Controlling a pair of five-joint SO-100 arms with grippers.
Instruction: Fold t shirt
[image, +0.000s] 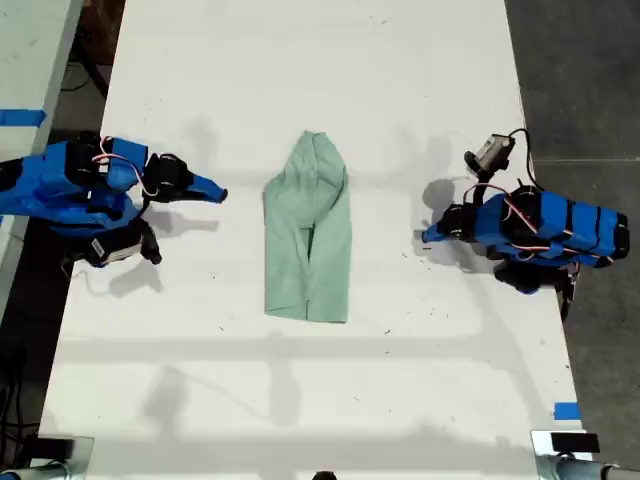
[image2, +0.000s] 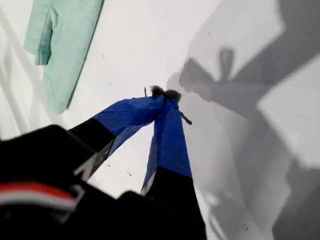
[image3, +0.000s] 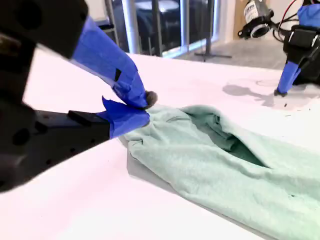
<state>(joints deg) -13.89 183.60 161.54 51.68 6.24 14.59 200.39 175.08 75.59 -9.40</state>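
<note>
Closed fingers, t shirt edge cut off

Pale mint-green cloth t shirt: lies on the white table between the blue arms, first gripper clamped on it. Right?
No. The first wrist view shows my first gripper shut on nothing, apart from the pale mint-green cloth t shirt. It does lie on the white table between the blue arms.
</note>
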